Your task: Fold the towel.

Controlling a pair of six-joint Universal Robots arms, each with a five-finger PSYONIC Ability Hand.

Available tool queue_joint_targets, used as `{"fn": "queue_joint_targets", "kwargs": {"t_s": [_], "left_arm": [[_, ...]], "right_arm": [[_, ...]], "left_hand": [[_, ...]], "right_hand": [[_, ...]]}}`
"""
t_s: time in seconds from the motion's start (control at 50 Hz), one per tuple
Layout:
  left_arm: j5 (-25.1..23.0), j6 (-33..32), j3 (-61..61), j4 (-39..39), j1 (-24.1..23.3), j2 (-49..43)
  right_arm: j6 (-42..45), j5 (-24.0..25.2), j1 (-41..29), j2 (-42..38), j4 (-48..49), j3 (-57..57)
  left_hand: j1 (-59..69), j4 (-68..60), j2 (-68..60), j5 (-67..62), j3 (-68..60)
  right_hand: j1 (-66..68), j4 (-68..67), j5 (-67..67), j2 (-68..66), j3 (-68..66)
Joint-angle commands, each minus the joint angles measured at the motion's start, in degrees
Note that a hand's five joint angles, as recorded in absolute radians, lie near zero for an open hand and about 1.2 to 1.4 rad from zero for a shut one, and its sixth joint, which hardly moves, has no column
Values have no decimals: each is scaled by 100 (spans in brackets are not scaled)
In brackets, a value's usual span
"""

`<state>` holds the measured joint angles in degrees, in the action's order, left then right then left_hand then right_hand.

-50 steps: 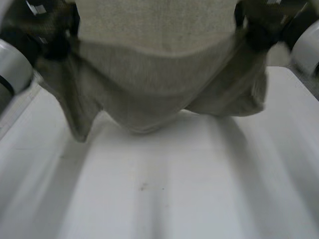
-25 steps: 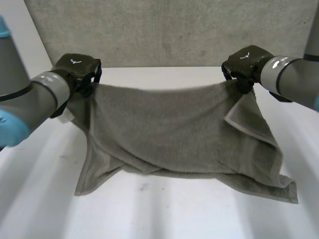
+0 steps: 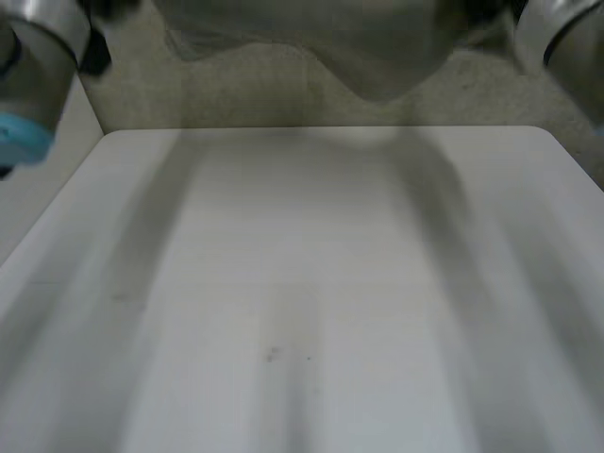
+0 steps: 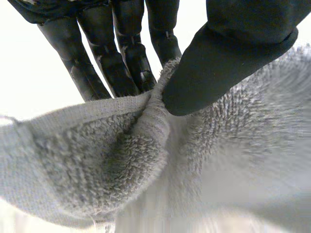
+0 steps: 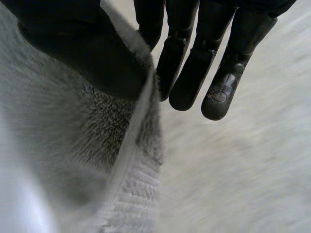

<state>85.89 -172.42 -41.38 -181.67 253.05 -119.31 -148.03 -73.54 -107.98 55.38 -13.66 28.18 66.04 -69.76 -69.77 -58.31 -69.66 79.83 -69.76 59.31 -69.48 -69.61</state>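
The towel (image 3: 377,57) no longer drapes onto the table (image 3: 311,283); it is lifted to 12 o'clock (lower edge off the surface). The left arm (image 3: 33,57) and right arm (image 3: 566,47) now sit higher, at 11 and 1 o'clock.

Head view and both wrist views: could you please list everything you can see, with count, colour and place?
towel: 1, grey, held up off the table over its far end, hanging between the two hands.
table: 1, white, below the towel.
grey surface: 1, speckled grey, beyond the table's far edge.
left arm: 1, grey with a light-blue cap, at the table's far left corner.
right arm: 1, grey, at the far right corner.
left hand: 1, black, thumb and fingers pinching the towel at an edge.
right hand: 1, black, thumb pinching a towel edge against the fingers.
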Motion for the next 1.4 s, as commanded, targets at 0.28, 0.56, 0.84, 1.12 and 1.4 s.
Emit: {"fn": "queue_joint_targets", "kwargs": {"t_s": [0.28, 0.56, 0.84, 1.12, 1.4], "left_arm": [[-222, -977, -4316, -1046, 192, -84], [-222, -1013, -4537, -1064, 263, 312], [-204, -978, -4458, -1064, 271, 514], [-204, -925, -4475, -1064, 315, 487], [-204, -916, -4493, -1064, 307, 496]], "right_arm": [[1004, 182, 40, -897, 1137, 4012], [-1244, 112, 435, -511, 1638, 4705], [-2361, -195, 1032, -703, 2166, 4785], [-3522, -125, 1130, -941, 2131, 4601], [-4138, -187, 1130, -1099, 2166, 4442]], "left_hand": [[1396, -1024, -1023, -1169, -1034], [1396, -1024, -1023, -1169, -1034], [1396, -1024, -1023, -1169, -1034], [1396, -1024, -1023, -1169, -1034], [1396, -1024, -1023, -1169, -1034]], "right_hand": [[17, -1024, 1069, -1052, -1039], [-3723, 2716, -2671, 2688, 2702], [-3678, 2671, -2626, 2643, 2656], [-4182, 3175, -3130, 3147, 3161], [17, -1024, 1069, -1052, -1038]]}}
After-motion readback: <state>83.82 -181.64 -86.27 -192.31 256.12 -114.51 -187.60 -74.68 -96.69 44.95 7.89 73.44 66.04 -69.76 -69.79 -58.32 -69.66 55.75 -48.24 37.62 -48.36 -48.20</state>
